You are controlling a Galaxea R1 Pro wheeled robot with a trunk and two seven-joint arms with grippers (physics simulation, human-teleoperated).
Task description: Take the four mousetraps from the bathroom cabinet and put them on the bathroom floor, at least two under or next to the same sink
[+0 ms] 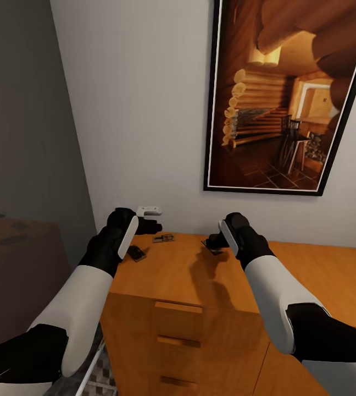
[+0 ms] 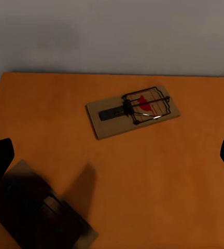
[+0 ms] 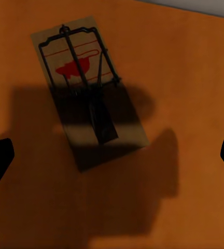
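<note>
Orange-brown cabinet (image 1: 200, 275), lower frame, bears three mousetraps (image 1: 163, 238); left tool (image 1: 145, 219) and right tool (image 1: 212, 243) hover wide open, empty.

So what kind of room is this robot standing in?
Probably a room in a home: a wooden cabinet with drawers stands against a white wall, a framed picture hangs above, and mousetraps lie on top.

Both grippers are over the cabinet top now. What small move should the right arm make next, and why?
Probably lower the right gripper straight down onto the mousetrap and close. Its fingertips sit wide apart, open and empty, with the trap lying flat on the cabinet between and slightly ahead of them, so a short descent should bracket the board.
</note>
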